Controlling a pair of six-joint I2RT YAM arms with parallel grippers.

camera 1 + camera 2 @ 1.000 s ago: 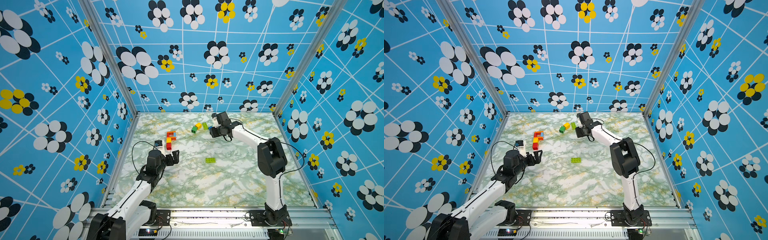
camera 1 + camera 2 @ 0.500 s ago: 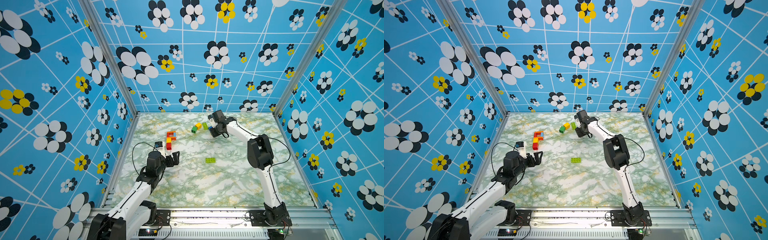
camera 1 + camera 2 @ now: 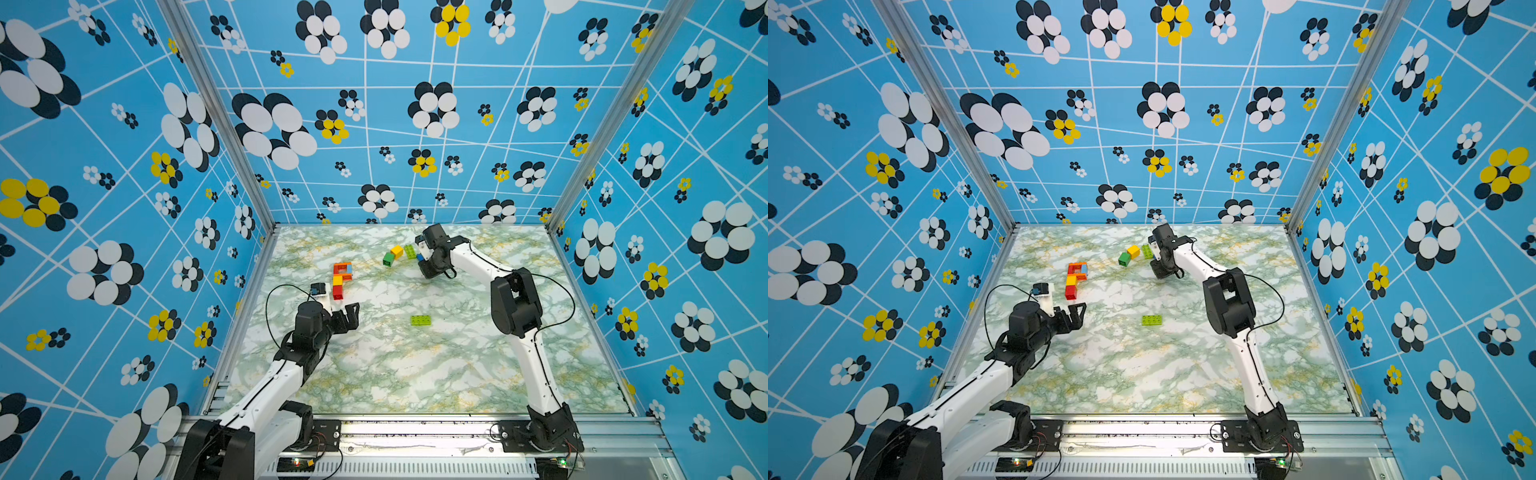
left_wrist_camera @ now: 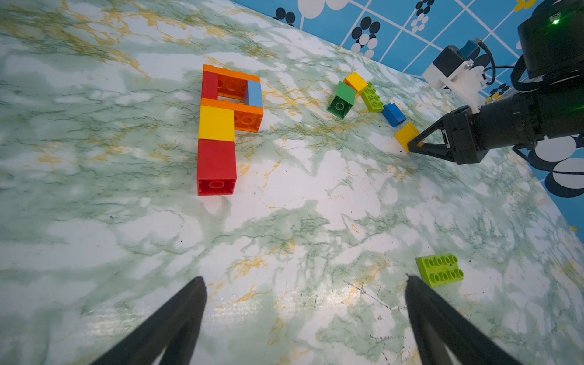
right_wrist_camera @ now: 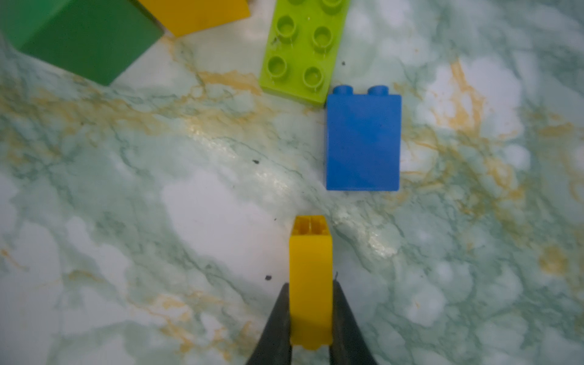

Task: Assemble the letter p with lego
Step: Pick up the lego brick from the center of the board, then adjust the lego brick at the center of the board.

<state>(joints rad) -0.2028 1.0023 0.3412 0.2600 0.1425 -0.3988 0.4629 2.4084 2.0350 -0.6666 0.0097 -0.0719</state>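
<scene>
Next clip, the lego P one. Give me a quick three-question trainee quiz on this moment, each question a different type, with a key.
1. True or false: the right gripper is shut on a narrow yellow brick.
2. Which loose brick lies nearest that narrow yellow brick? A) blue brick B) dark green brick C) the flat lime plate lying alone
3. Fill in: the left gripper is ____ and holds nothing.

Key
1. True: its fingers press both sides of the brick.
2. A.
3. Open: it hovers short of the part-built letter, whose stem ends in a red brick.
</scene>
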